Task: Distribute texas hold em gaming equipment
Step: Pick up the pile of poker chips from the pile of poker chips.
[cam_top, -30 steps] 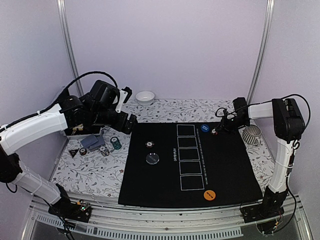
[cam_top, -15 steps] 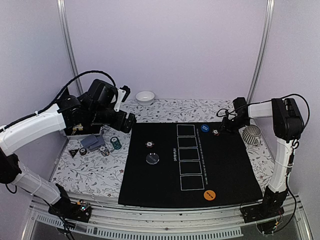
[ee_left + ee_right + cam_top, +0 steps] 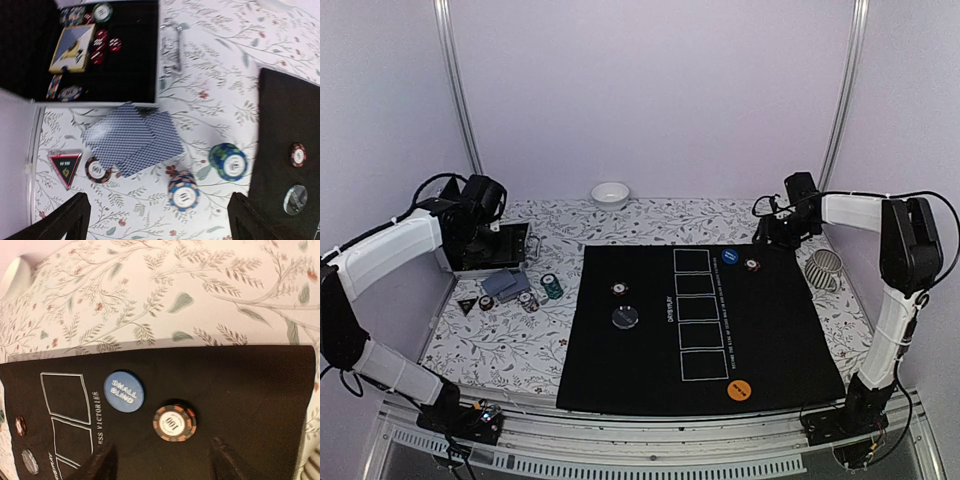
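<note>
The right gripper point(image 3: 161, 452) hangs low over the black mat point(image 3: 260, 390), jaws spread wider than a chip and nothing between them. A brown, orange-striped chip point(image 3: 174, 422) marked 100 lies flat just ahead of its fingertips, roughly in line with the gap. The blue Small Blind button point(image 3: 124, 391) sits just beyond, toward the left finger, close but apart. Both are round, so neither has a long axis; only their print gives a heading, and it reads slantwise to the jaws. I judge the chip light, rigid and thin: it needs pinching across its rim with the fingertips down on the mat, and it may squirt out. The left gripper point(image 3: 159, 212) is spread wide and empty over the flowered cloth point(image 3: 210, 100). A blue-and-orange chip stack point(image 3: 183, 189) and a green chip stack point(image 3: 228, 161) stand just ahead between its fingers, likely to shed chips if squeezed high. Beyond them, toward the left finger, the face-down playing cards point(image 3: 132, 145) lie fanned. They look thin, flexible and slick, long edges oblique to the jaws, best taken at an overlapping edge.
</note>
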Robot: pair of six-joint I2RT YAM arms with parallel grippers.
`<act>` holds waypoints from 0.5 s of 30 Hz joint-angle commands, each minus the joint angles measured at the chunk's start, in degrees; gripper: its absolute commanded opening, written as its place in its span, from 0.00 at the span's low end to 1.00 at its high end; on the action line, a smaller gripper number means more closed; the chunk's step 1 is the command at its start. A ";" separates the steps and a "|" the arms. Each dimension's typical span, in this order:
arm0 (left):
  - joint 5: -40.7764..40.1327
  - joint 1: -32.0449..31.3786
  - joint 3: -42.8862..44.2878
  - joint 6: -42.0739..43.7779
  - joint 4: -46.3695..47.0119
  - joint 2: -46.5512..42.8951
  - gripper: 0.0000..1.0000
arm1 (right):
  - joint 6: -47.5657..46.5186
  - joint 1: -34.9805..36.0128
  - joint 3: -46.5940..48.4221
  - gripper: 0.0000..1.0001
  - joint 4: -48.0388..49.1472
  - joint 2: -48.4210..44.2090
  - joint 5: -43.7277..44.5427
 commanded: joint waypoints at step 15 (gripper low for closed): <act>7.99 19.99 -13.94 -0.50 8.52 8.00 0.75 | -5.72 4.46 1.13 0.99 -1.45 -17.40 3.66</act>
